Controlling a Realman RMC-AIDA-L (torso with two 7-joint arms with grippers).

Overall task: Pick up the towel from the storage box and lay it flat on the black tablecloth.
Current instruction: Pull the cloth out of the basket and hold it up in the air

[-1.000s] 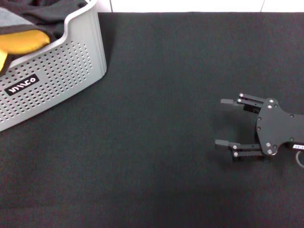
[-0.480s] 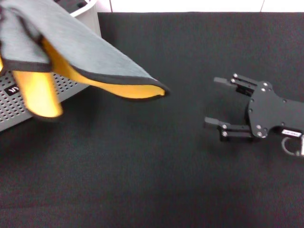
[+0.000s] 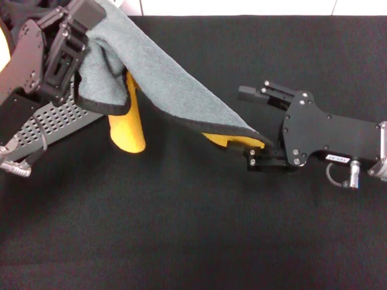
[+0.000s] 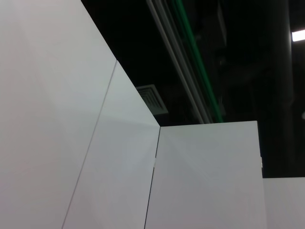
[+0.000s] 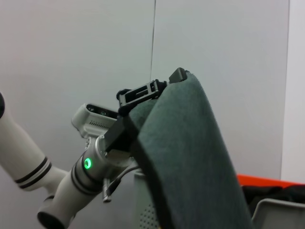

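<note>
1. The left gripper [image 3: 91, 15], at about 10 o'clock in the head view, has its jaws clamped on one edge of the towel [image 3: 163, 78] and carries it raised, grey face up. In the right wrist view the same gripper [image 5: 157, 90] pinches the top of the hanging cloth [image 5: 190, 157].
2. The towel is out of the storage box [image 3: 51, 124], which sits behind the left arm at 9 to 10 o'clock. From the grip the cloth slopes down toward 3 o'clock, with a yellow fold drooping beside the box.
3. The right gripper [image 3: 248, 127], at about 3 o'clock, has its jaws spread wide. The towel's low corner, trimmed in black, lies between them or just at the lower finger; whether it touches is unclear.
4. The step in hand appears to be taking that free corner. To do it well, push the jaws over the trimmed edge itself, not the fluffy middle, and shut only when both layers of the hem sit between the pads.
5. Afterwards the two arms should draw apart until the cloth is taut, then lower together, so that it lands without folds on the black tablecloth [image 3: 199, 229].
6. The hanging yellow fold may tuck under; keep tension toward 9 o'clock.
</note>
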